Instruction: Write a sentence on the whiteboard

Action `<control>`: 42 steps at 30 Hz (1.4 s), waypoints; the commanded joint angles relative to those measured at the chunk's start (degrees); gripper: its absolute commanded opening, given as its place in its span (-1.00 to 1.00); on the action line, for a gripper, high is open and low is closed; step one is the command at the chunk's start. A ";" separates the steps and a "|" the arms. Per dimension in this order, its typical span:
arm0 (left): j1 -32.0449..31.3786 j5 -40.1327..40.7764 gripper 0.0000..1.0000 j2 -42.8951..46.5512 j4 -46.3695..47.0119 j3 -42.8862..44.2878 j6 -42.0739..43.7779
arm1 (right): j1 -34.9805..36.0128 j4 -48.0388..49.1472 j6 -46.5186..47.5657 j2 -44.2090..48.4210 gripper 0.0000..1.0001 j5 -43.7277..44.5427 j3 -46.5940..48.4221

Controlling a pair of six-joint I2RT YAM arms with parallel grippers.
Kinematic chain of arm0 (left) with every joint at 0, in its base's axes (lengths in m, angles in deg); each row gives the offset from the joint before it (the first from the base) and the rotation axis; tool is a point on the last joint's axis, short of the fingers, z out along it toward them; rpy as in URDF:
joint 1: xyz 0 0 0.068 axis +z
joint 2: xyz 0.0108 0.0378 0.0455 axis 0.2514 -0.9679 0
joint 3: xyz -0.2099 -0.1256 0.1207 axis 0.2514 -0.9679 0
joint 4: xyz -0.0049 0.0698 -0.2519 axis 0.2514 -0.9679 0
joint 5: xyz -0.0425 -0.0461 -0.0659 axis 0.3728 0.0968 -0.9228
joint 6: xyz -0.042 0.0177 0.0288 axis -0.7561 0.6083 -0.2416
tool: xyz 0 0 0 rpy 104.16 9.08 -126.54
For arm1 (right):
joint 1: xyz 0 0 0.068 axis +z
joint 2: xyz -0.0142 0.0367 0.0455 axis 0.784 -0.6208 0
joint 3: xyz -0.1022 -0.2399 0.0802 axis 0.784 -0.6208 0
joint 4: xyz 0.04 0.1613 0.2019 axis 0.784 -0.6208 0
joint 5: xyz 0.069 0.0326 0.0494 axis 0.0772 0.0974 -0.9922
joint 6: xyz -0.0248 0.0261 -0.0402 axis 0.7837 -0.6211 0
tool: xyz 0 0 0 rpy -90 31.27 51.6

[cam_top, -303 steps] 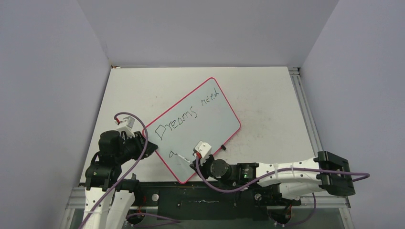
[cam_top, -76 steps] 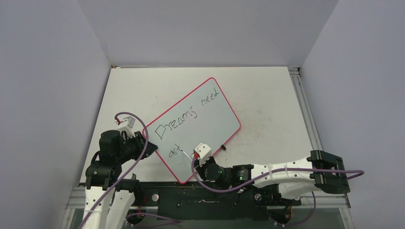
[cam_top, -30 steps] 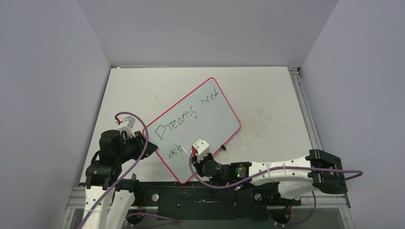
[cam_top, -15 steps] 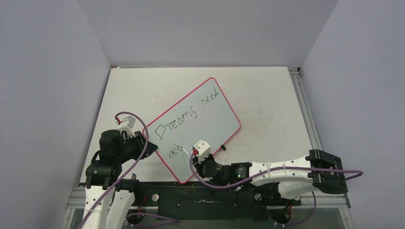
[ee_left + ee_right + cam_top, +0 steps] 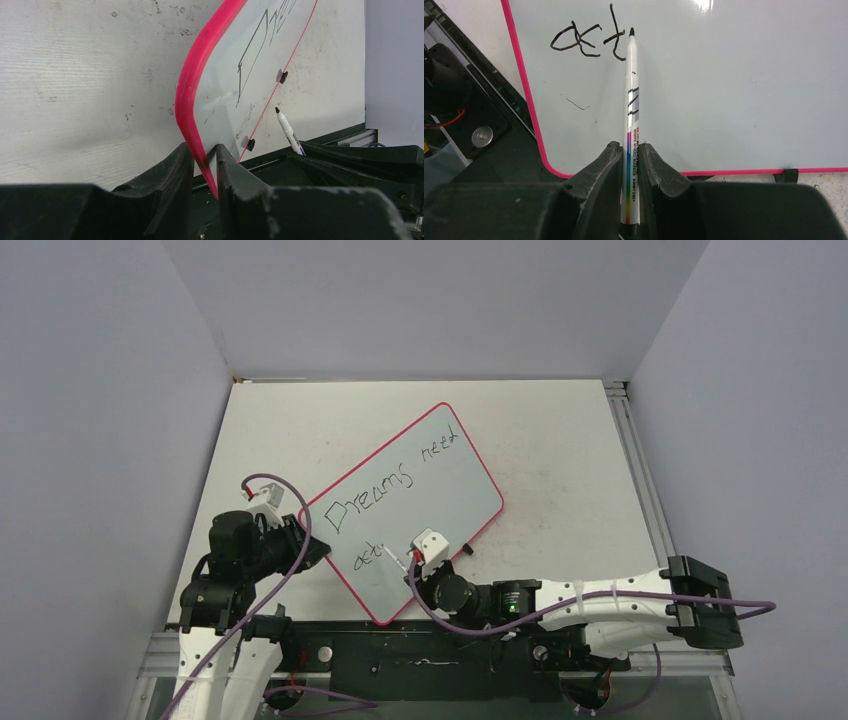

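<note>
From the top, the whiteboard [image 5: 440,512] is seen lying slanted in the middle of the table [image 5: 570,450]. The sentence [image 5: 372,496] is written on it in two rows: "Dreams need" on top, and a few small letters lower down, toward the lower left. The left gripper [image 5: 314,552] is set at the board's left edge. The right gripper [image 5: 413,567] is held over the board's lower part, and a marker [image 5: 397,561] is pointed from it at the small letters. In the left wrist view, the whiteboard [image 5: 220,75] is pinched by its pink edge between the two fingers of the left gripper [image 5: 205,157], low in the middle of the frame. The marker [image 5: 287,132] is seen at the right. In the right wrist view, the marker [image 5: 630,95] is squeezed tight in the right gripper [image 5: 629,155]. Its black tip is right at the last small letter, in the upper left. Whether the tip is touching the whiteboard [image 5: 724,90] cannot be told.
</note>
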 commanded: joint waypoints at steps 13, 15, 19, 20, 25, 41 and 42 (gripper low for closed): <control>0.12 -0.11 -0.57 -0.29 0.55 0.25 0.68 | -1.86 4.03 3.48 -2.81 -0.89 -0.49 3.80; 0.12 -0.27 -0.57 -0.38 0.64 0.25 0.70 | -2.13 4.03 3.55 -2.91 -0.89 -0.63 3.80; 0.12 -0.33 -0.57 -0.36 0.64 0.25 0.66 | -2.59 4.19 3.76 -3.39 -0.89 -1.31 3.88; 0.12 -0.36 -0.57 -0.33 0.72 0.25 0.67 | -2.69 4.22 3.94 -3.50 -0.89 -1.53 4.00; 0.14 -0.42 -0.57 -0.45 0.73 0.25 0.74 | -2.78 4.37 4.79 -4.49 -0.89 -2.13 4.79; 0.12 -0.42 -0.57 -0.48 0.65 0.23 0.75 | -3.24 4.59 4.32 -2.80 -0.89 -2.20 4.00; 0.12 -0.43 -0.57 -0.49 0.64 0.23 0.75 | -3.22 4.70 4.48 -2.23 -0.89 -2.20 3.90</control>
